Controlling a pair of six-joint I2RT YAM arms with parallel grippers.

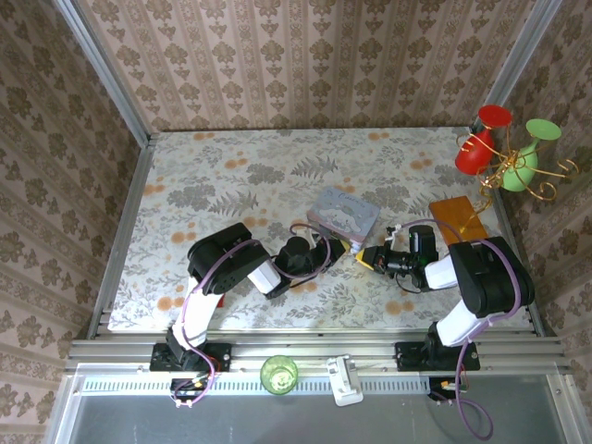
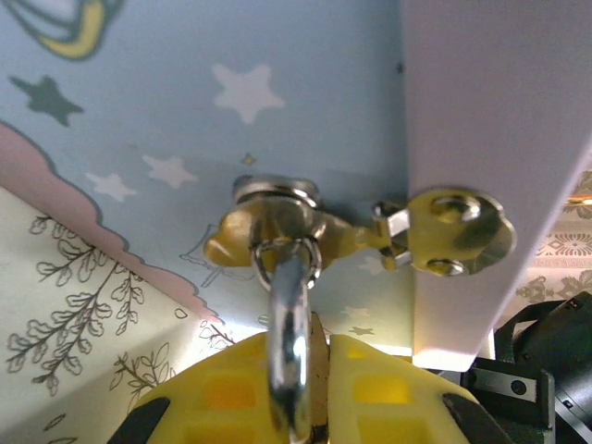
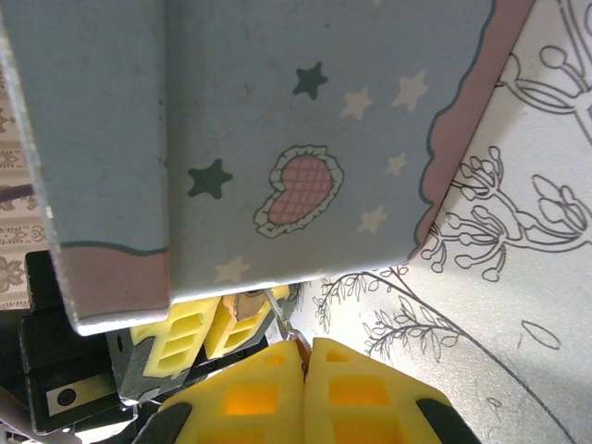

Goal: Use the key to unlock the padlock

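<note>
The padlock's silver shackle (image 2: 289, 342) hangs through the brass hasp (image 2: 277, 222) on the pale blue tin (image 1: 344, 211). My left gripper (image 2: 319, 393) is shut on the padlock, whose brass body (image 2: 319, 370) is pinched between the yellow fingers. In the right wrist view the padlock body (image 3: 246, 306) shows under the tin's edge, between the left fingers (image 3: 177, 329). My right gripper (image 3: 305, 356) is shut on the key. The key's thin blade (image 3: 279, 314) slants up to the padlock body. From above, the left gripper (image 1: 344, 245) and right gripper (image 1: 368, 256) meet tip to tip at the tin's near corner.
An orange-brown packet (image 1: 458, 219) lies right of the tin. Red and green vases on a gold wire stand (image 1: 504, 153) sit at the far right corner. A green cup (image 1: 278, 374) and a white object (image 1: 345, 379) rest on the front rail. Patterned walls enclose the table.
</note>
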